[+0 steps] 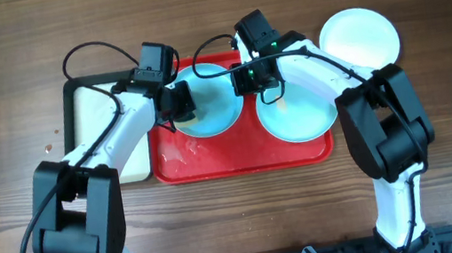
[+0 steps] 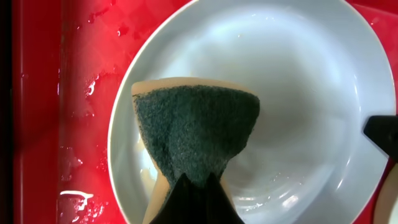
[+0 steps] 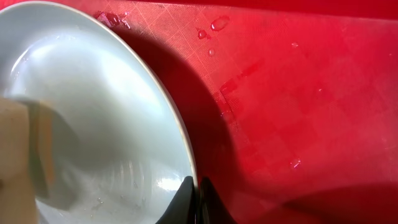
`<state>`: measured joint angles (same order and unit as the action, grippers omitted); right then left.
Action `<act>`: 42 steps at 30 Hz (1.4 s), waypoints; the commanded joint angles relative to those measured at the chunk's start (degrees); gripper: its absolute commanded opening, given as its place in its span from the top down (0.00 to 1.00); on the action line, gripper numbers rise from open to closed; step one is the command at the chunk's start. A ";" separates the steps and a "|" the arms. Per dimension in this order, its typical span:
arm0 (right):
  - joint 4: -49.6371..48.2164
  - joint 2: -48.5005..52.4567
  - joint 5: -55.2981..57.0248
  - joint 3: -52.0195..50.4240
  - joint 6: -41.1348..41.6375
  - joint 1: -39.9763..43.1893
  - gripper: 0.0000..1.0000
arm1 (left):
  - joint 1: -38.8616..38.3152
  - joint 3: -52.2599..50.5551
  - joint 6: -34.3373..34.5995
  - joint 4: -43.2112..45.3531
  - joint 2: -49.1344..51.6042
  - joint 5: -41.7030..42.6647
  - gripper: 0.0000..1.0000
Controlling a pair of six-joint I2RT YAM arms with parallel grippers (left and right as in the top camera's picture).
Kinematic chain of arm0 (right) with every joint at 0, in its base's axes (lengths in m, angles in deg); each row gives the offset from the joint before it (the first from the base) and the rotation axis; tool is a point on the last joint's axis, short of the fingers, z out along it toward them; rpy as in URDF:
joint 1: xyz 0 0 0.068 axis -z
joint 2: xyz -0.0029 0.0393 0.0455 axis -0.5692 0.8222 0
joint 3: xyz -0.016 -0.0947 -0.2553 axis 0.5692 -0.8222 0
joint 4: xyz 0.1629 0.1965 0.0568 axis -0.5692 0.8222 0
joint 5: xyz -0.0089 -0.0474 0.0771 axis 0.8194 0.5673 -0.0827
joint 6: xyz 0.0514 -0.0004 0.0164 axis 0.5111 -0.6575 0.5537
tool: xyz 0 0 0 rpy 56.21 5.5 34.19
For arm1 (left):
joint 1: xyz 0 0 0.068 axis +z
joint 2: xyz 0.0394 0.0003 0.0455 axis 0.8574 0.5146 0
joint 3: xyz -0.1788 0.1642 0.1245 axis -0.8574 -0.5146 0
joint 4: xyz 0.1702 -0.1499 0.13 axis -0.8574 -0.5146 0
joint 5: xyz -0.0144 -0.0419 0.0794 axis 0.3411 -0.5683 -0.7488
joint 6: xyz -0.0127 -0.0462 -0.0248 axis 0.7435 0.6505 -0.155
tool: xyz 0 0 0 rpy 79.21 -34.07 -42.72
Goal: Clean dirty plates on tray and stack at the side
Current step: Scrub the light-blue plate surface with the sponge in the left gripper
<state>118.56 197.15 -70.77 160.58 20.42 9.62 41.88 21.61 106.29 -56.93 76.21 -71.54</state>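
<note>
Left gripper (image 2: 196,184): jaws clamped on the sponge (image 2: 196,121), green scouring face up, cream side on the left blue plate (image 1: 217,114) on the red tray (image 1: 213,161). Right gripper (image 3: 196,194): jaws pinched on that plate's rim, probably to stop it sliding under the scrub.

Count:
- Three plates. Two were pale blue on the tray, incl. the right blue plate (image 1: 297,118).
- The white plate (image 1: 359,37) sat off the tray on the table, likely the start of the stack.
- One sponge.
- Two trays, incl. the cream tray (image 1: 89,111).

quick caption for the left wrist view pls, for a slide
Left gripper holding a green-faced sponge down in a pale blue plate on the wet red tray.
</note>
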 commanded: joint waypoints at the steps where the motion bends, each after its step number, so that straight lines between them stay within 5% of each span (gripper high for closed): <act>1: -0.17 1.36 0.85 0.28 0.13 -0.96 0.96 | 0.00 -2.27 0.50 2.80 0.46 -3.41 0.96; 16: -0.37 1.36 2.97 0.28 0.02 -2.82 0.96 | 0.81 -2.25 0.55 4.48 7.61 -0.90 0.96; 31: -0.44 1.36 2.99 0.28 0.00 -2.82 0.96 | 0.79 -2.25 0.52 8.72 12.44 28.09 0.96; 42: -0.46 1.36 3.02 0.28 -0.04 -2.82 0.96 | 1.03 -0.04 0.48 8.44 6.29 25.38 0.96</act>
<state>118.25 197.15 -67.30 160.58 20.39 7.26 44.22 21.67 106.48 -47.11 85.35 -45.51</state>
